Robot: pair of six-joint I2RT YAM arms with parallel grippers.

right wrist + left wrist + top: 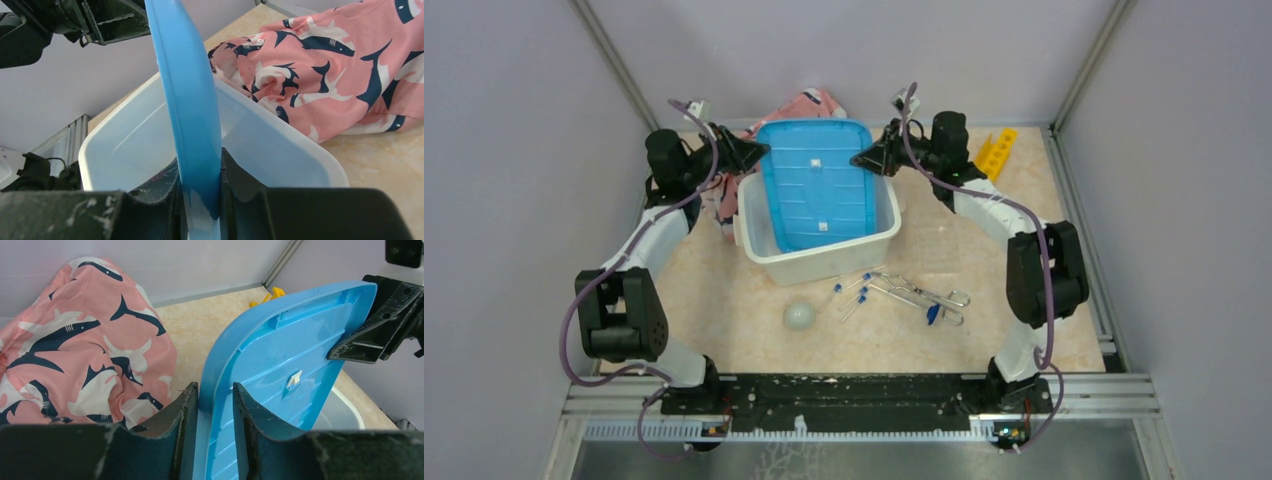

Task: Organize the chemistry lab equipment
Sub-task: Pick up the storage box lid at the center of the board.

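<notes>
Centre of the top view: white bin point(819, 262), with blue lid point(814, 185) tipped up over it, ribbed side to the camera, covering most of the inside. Left gripper point(759, 155) clamped on the lid's left edge near the far corner; right gripper point(866, 160) clamped on the opposite edge. Same seen up close: left gripper point(215, 390) and right gripper point(200, 160) each with the blue rim squeezed between both fingers. Pink shark-print cloth point(809, 105) bunched behind the bin and down its left side, close against it.

Lower centre, in front of the bin, on the table: silver tongs point(919, 295), long axis running left to right and dipping slightly, finger loops at the right end. Thin blue-capped tubes point(854, 290) slanted just left of the tongs, one more blue cap beside the loops. Whitish ball point(799, 316) to the lower left, apart from the tubes. Upper right, behind the right arm: yellow holed rack point(996, 152), partly hidden by the arm, long axis slanting toward the back corner.
</notes>
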